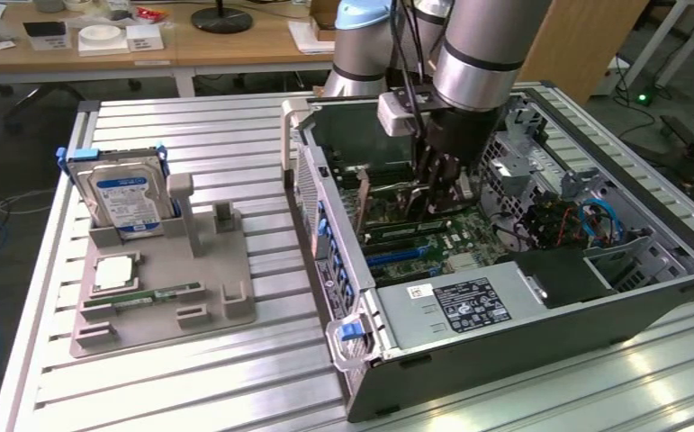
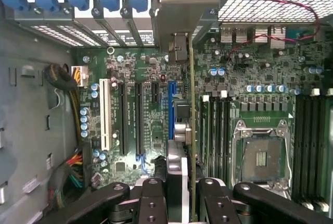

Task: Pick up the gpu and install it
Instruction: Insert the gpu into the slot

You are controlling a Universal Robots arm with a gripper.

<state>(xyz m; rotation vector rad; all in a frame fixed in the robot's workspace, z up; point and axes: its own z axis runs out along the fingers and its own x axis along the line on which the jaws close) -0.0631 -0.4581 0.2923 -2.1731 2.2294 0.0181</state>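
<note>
On the near left of the exterior view the grey parts tray [image 1: 160,297] holds a RAM stick [image 1: 155,295], with the blue-labelled hard drive [image 1: 130,200] standing behind it. Further right, inside the open computer case [image 1: 539,315], the gripper [image 1: 440,191] has its jaws pinching the gpu [image 2: 191,130], held edge-on above the motherboard [image 2: 156,104] beside the blue slot [image 2: 171,109]. If the card sits slightly off the slot, pressing could bend it; its bracket seems close to the rear frame and might catch there.
</note>
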